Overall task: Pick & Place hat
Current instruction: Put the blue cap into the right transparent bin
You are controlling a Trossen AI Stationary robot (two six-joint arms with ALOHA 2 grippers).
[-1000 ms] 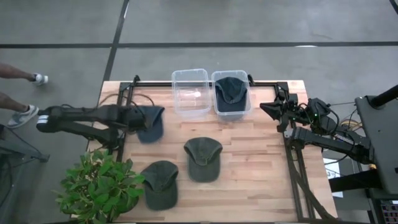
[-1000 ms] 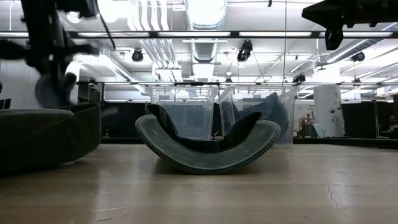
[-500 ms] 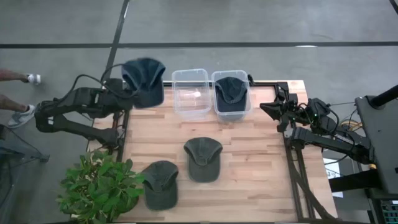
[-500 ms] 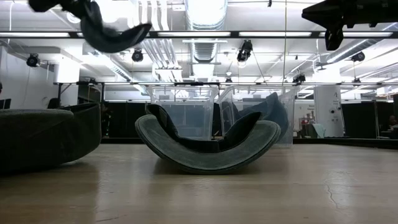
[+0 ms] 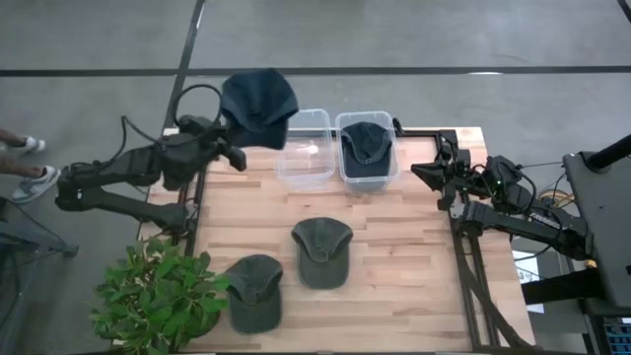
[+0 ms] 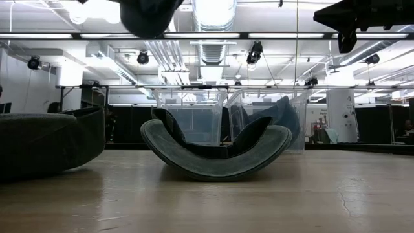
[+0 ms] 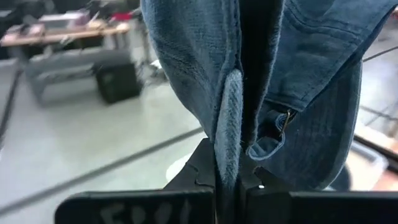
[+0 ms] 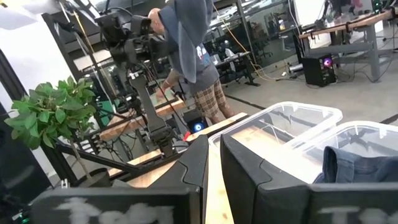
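My left gripper [image 5: 233, 150] is raised high over the table's far left part, shut on a blue denim hat [image 5: 258, 104]. The hat shows at the top of the low view [image 6: 149, 13] and fills the left wrist view [image 7: 292, 74]. Beside it stand two clear bins: an empty one [image 5: 304, 148] and one [image 5: 383, 170] with another blue hat [image 5: 367, 140] in it. Two green hats [image 5: 322, 251] [image 5: 254, 291] lie on the table. My right gripper [image 8: 214, 158] waits at the table's right edge [image 5: 422, 173], a narrow gap between its fingers and nothing in it. My left gripper pinches a bunched edge of the hat [image 7: 229, 146] between its two fingers, next to the back strap with its buckle [image 7: 283, 121]. The fingers come at it about level, from the table's left. The hat is lifted clear, far above the table.
A potted plant [image 5: 158, 296] stands at the near left corner. A dark frame [image 5: 463, 247] runs along the table's right side. A person's feet [image 5: 35, 177] show on the floor to the left. Bare wood lies between the bins and the green hats.
My left gripper has risen steeply from the table's left part, rolling its wrist, and has gone toward the far edge and the bins. The blue hat, which lay on the table, is now lifted clear and sits high beside the empty bin.
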